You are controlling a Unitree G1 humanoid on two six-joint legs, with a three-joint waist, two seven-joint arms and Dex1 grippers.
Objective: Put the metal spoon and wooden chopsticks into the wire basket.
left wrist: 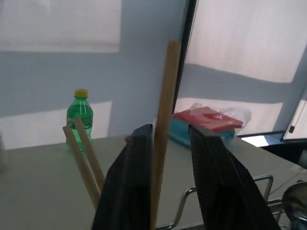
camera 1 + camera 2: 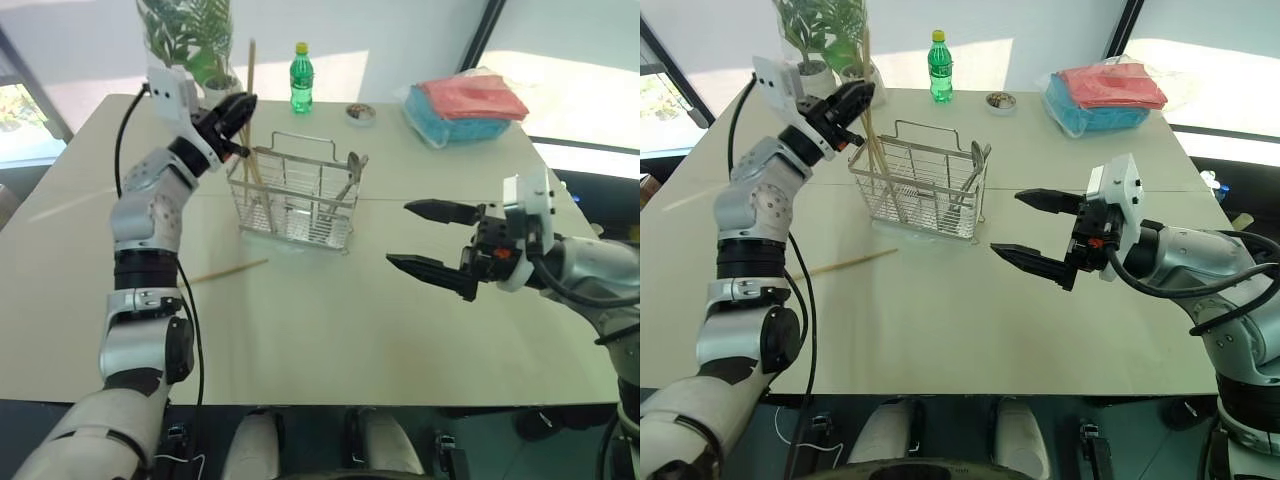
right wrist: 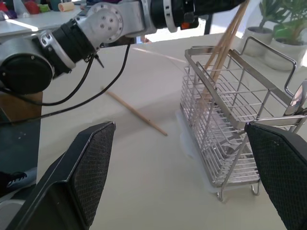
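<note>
The left gripper [image 2: 238, 108] sits above the basket's [image 2: 295, 195] left end; its fingers [image 1: 211, 172] stand apart with an upright chopstick [image 1: 162, 134] between them, resting against one finger, so it looks freed or nearly so; two more chopsticks [image 1: 84, 155] lean inside the basket just beside it. The spoon [image 2: 350, 175] stands at the basket's right end. The right gripper [image 2: 438, 240] hangs wide open and empty, right of the basket. One chopstick [image 2: 228, 269] lies flat on the counter [image 2: 330, 330], in front of the basket's left end, long axis running left to right; the left arm is nearer, I judge.
</note>
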